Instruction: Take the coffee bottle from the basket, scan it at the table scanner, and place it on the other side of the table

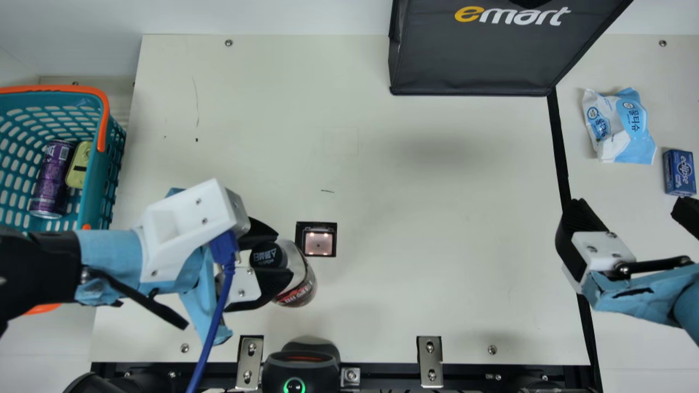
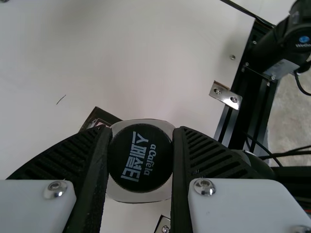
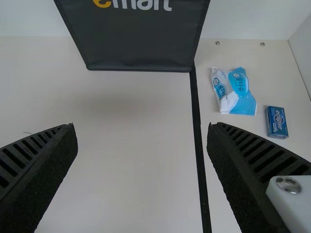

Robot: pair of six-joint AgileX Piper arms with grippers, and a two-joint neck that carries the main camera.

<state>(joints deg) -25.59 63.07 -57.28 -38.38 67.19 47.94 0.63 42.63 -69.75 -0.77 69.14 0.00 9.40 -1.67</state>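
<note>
- The coffee bottle [image 1: 300, 284] is held in the left gripper [image 1: 284, 255], its ribbed fingers closed against opposite sides of the black cap [image 2: 141, 158].
- In the main view, the bottle is seen just beside the table scanner [image 1: 318, 243], toward the near edge of the table [image 1: 437, 218], with the cap toward the left arm and the printed label turned away from it.
- Whether the bottle's base touches the table cannot fairly be judged from so steep an angle.
- A pinkish glow is given off by the scanner's square window.
- The right gripper [image 1: 628, 204] is held over the right side of the table, its jaws spread wide with nothing pinched between them.
- In the teal basket [image 1: 98, 188] at the left, a purple can [image 1: 52, 174] and a yellow tin [image 1: 79, 164] are held side by side.
- A dark bag [image 1: 475, 60] is placed at the far edge.
- Beyond the black strip [image 1: 560, 147], at the right, a blue-and-white packet [image 1: 620, 128] and a small blue box [image 1: 680, 173] are laid near each other.
- At the near edge, a black device [image 1: 300, 371] is lit by a green ring.
</note>
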